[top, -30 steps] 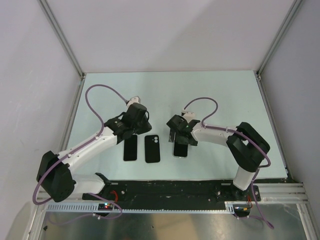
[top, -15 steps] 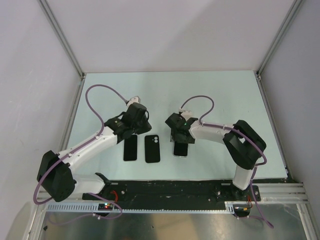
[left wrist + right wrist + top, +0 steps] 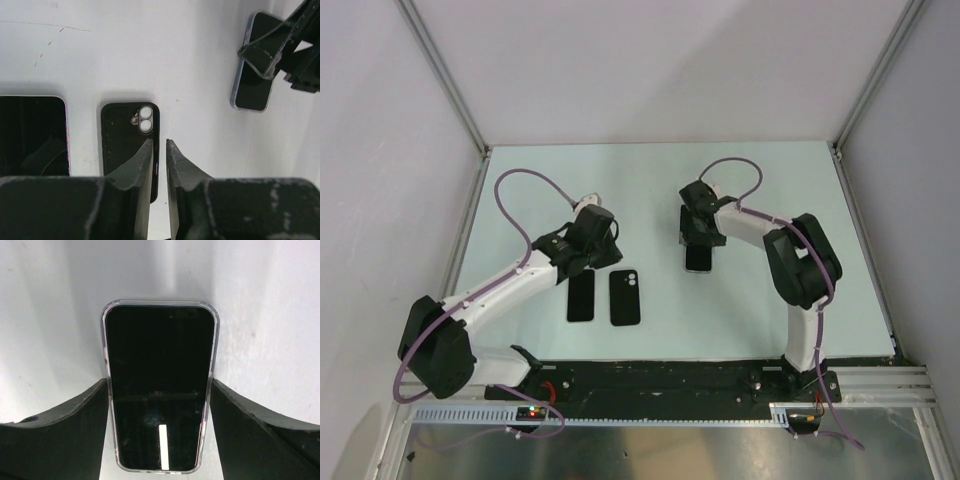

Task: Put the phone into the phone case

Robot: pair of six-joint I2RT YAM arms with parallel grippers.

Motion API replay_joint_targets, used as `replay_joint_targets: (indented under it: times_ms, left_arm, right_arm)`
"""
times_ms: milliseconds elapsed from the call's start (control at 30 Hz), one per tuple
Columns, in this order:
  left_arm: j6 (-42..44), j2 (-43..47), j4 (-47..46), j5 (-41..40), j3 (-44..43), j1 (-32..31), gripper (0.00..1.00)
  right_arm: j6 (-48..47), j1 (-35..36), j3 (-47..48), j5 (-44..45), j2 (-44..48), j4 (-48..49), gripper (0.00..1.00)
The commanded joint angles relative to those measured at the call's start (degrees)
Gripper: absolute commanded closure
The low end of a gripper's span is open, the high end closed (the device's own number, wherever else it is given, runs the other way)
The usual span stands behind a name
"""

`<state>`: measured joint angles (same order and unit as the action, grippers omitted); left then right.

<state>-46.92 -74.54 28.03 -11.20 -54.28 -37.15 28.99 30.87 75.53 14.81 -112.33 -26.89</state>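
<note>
Held the phone [image 3: 698, 262] flat and screen up, right of centre above the pale table [image 3: 780, 190], with the right gripper [image 3: 159, 400] clamped on both long edges. Could not tell whether lifted or resting. Judged the step as moving it toward the back of the table, away from the black phone case [image 3: 120, 145], well to the left and nearer. Called for keeping it level, matching the camera end to the lens holes and seating one edge first. Hovered the left gripper [image 3: 159, 143] over the case, tips narrowly apart and empty. Found open table between phone and case. Noted a second dark handset [image 3: 32, 135] just left of the case, with little room there.
</note>
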Motion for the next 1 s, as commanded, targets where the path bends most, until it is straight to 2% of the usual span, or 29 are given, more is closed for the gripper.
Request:
replay_joint_targets:
  times_ms: [0, 233, 300, 367, 433, 733, 967]
  left_arm:
    - [1.33, -0.56, -0.53, 0.83, 0.55, 0.50, 0.80]
    - [1.16, -0.16, -0.56, 0.07, 1.84, 0.56, 0.79]
    - [0.85, -0.08, -0.53, -0.35, 2.54, 0.62, 0.79]
    - [0.68, 0.06, -0.55, -0.63, 3.31, 0.66, 0.79]
    - [0.62, 0.13, -0.53, -0.94, 4.30, 0.69, 0.76]
    - [0.93, 0.91, -0.69, -0.95, 10.54, 0.16, 0.54]
    - [-0.06, -2.81, -1.55, -1.20, 12.34, -3.06, 0.54]
  right_arm:
    - [-7.44, -1.08, 6.43, 0.36, -5.58, 2.53, 0.38]
    - [-9.03, -1.50, 15.16, -0.15, -11.48, -1.52, 0.27]
    - [-8.40, -1.86, 15.33, -0.58, -11.41, -1.92, 0.19]
    - [-7.92, -2.31, 15.08, -1.19, -10.76, -2.04, 0.07]
    - [-7.97, -2.66, 15.13, -1.73, -9.60, -2.16, 0.02]
    - [-8.52, -4.43, 17.74, -3.24, -1.11, -3.34, 0.01]
    - [-5.98, -4.74, 16.91, -5.18, 4.40, -4.36, 0.01]
